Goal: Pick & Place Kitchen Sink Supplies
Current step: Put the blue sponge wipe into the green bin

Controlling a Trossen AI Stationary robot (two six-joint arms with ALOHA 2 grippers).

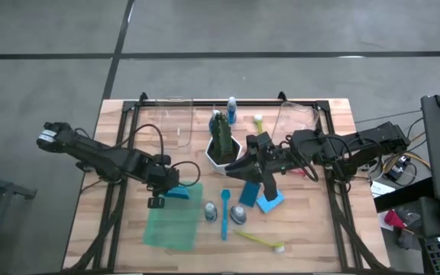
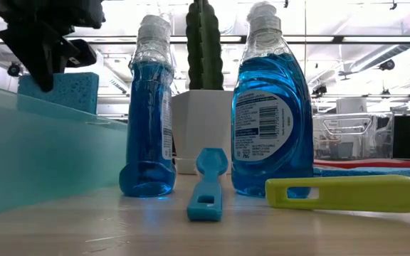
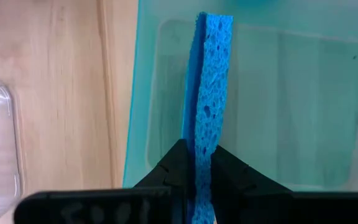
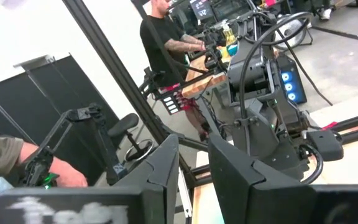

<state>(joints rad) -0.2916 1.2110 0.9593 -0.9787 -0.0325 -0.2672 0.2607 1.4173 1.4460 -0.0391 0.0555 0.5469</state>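
Left gripper (image 3: 194,186) jaws pinch a bright blue rectangular sponge (image 3: 209,93) on edge, above the translucent green tray (image 1: 173,225). Right gripper (image 4: 191,180), tilted up at the room, jaws slightly parted, empty. Still loose on the wooden table (image 1: 312,237): two blue dish-soap bottles (image 2: 270,107), blue brush (image 2: 206,186), yellow brush (image 2: 351,193), another sponge (image 1: 270,200). Judged early; most remains.

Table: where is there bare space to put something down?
Bare wood table lies left of the translucent green tray, and along the near right edge beyond the yellow long-handled brush. The middle is crowded: small blue bottles, blue brush, white-potted cactus.
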